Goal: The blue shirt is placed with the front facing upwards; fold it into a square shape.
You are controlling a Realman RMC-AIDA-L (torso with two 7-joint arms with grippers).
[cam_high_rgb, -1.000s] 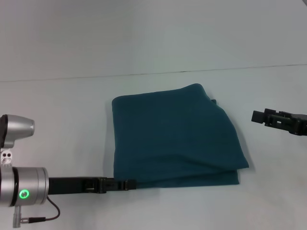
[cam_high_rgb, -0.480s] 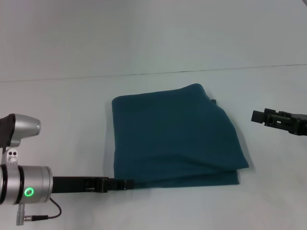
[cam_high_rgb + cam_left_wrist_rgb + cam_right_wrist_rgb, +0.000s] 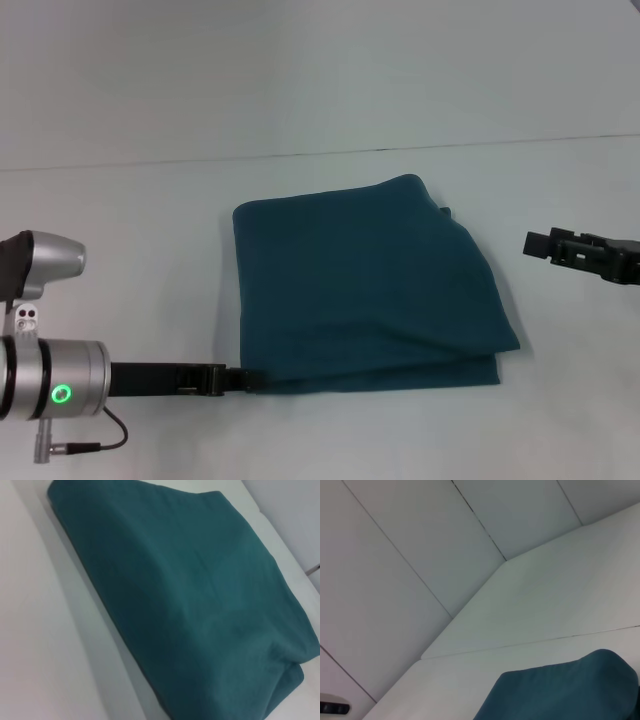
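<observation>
Folded blue shirt (image 3: 365, 285) on table (image 3: 150, 230), between both tools

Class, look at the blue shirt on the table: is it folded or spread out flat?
Folded. The blue shirt lies as a compact, roughly square block with stacked layers at its near edge; no sleeves or lettering show.

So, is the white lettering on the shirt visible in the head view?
No, the blue shirt lies folded into a rough square on the table and shows only plain blue cloth.

One blue shirt (image 3: 365, 285), one table (image 3: 150, 230), two tools.
</observation>
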